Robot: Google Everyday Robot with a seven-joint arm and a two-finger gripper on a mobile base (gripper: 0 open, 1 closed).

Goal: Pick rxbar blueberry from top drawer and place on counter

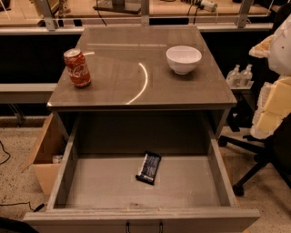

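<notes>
The rxbar blueberry (149, 167), a small flat bar in a dark wrapper with white lettering, lies on the floor of the top drawer (104, 186), a little right of the middle and turned at a slant. The drawer is pulled fully open below the counter (122, 86), with its front panel and small dark handle (144, 226) at the bottom edge. My gripper is partly out of the camera view. Only a pale white and cream part of it shows at the right edge, beside the counter.
A red soda can (77, 68) stands on the counter's left side and a white bowl (183, 58) at its back right. A cardboard box (43, 157) sits on the floor to the left. An office chair base (254, 166) is to the right. A pale bench top (136, 11) runs behind.
</notes>
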